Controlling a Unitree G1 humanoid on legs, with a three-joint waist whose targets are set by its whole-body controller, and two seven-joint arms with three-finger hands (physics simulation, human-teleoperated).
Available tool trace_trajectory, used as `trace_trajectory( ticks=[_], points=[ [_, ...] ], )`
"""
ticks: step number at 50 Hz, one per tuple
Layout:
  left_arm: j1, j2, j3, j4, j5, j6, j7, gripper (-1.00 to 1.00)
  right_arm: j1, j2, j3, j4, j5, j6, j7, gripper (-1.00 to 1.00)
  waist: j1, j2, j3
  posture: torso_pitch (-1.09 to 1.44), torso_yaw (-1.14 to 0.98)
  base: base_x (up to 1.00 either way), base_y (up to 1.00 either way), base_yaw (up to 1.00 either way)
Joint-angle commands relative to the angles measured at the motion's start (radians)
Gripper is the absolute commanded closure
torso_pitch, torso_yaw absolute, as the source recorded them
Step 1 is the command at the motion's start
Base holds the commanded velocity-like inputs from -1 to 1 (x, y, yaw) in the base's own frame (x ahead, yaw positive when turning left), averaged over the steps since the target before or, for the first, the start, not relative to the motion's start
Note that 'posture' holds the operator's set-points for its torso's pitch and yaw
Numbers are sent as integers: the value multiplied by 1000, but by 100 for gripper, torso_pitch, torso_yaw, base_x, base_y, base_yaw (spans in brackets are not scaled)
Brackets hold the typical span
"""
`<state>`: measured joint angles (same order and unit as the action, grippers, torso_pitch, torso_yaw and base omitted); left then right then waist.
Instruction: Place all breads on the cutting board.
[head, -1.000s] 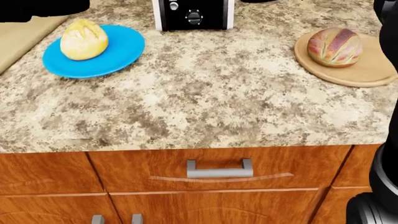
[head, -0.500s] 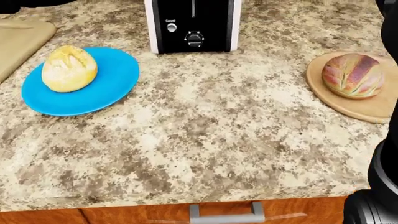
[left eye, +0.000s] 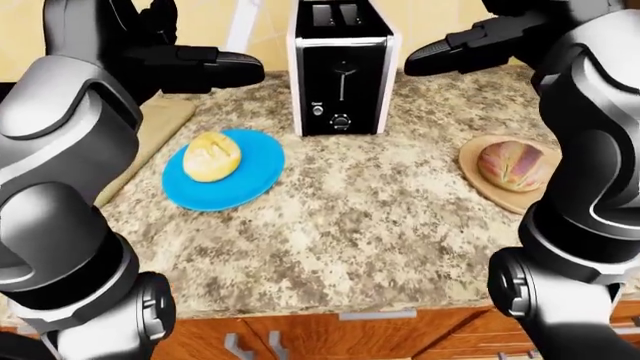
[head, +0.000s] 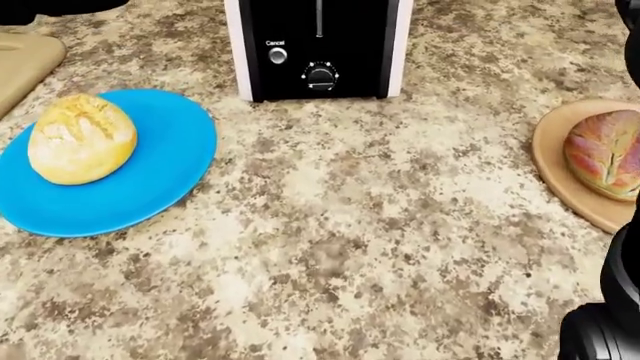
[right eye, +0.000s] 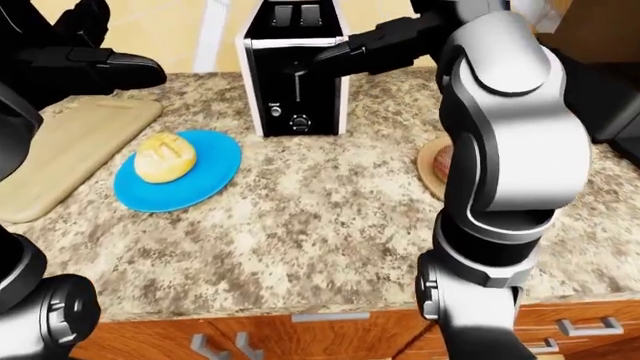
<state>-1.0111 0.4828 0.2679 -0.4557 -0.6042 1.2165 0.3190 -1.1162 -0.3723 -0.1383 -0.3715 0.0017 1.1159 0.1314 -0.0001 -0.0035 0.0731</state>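
A yellow bread roll (head: 80, 139) lies on a blue plate (head: 165, 169) at the left of the head view. A reddish-brown round loaf (head: 605, 163) lies on a round wooden plate (head: 558, 169) at the right edge. The tan cutting board (right eye: 70, 146) lies left of the blue plate with nothing on it. My left hand (left eye: 235, 69) is raised above the counter, over the cutting board's right side, fingers open and empty. My right hand (left eye: 430, 54) is raised to the right of the toaster, fingers open and empty.
A black and white toaster (head: 318, 45) stands at the top middle, between the two breads. The speckled granite counter (head: 350, 247) ends in wooden drawers with metal handles (right eye: 350, 315) at the bottom of the eye views.
The camera has moved in toward the counter: everything in the head view has grown and slid down, and the drawer fronts have left that view. Neither bread has moved on its plate.
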Motion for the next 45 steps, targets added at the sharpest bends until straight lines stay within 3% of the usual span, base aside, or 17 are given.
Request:
trace_trajectory(
  ticks=[1,7,8,10,15,19,22,25,29,32,35,40,45],
  points=[
    [-27,11,10,-19,-1,-32,3,-100,-35,-24,-21,-31,-5,-3,-1,-100,-1,3,-32,0,0,0,0,0],
    [-21,13,11,-23,-6,-32,7,-100,-48,-113,24,-81,-87,102,48,-100,1,0,-26,0,0,0,0,0],
    [-22,14,12,-22,-7,-33,7,-100,-49,-153,45,-98,-111,143,76,-100,1,0,-25,0,0,0,0,0],
    [-17,14,6,-17,-3,-44,5,-100,-39,-257,136,-110,-201,196,138,-100,2,-3,-22,0,0,0,0,0],
    [-14,12,2,-15,1,-48,2,-100,-25,-406,267,-154,-441,292,366,-100,1,-6,-16,0,0,0,0,0],
    [-10,11,-1,-12,7,-53,-3,-100,49,-477,275,-133,-658,281,564,-100,-1,-7,-14,0,0,0,0,0],
    [-10,8,0,-16,9,-48,-3,-100,83,-423,241,-98,-829,221,704,-100,-2,-6,-15,0,0,0,0,0],
    [-7,5,-4,-17,15,-49,-3,-100,102,-299,193,9,-936,48,824,-100,-9,0,-16,0,0,0,0,0],
    [-7,1,-10,-15,28,-50,-11,-100,36,-191,135,233,-1054,-194,913,-100,-20,14,-22,0,0,0,0,0],
    [-6,-4,-14,-9,40,-55,-21,-100,-92,-130,88,498,-1031,-365,915,-100,-25,24,-27,0,0,0,0,0],
    [-11,-6,-13,-3,47,-53,-25,-100,-279,-110,71,848,-955,-498,917,-100,-29,33,-33,0,0,0,0,0],
    [-11,-9,-12,4,59,-55,-33,-100,-536,-136,93,1320,-931,-644,859,-100,-34,41,-38,0,0,0,0,0],
    [-11,-13,-12,-2,64,-50,-36,-100,-648,-152,112,1540,-948,-697,836,-100,-28,37,-38,0,0,0,0,0]
  ],
)
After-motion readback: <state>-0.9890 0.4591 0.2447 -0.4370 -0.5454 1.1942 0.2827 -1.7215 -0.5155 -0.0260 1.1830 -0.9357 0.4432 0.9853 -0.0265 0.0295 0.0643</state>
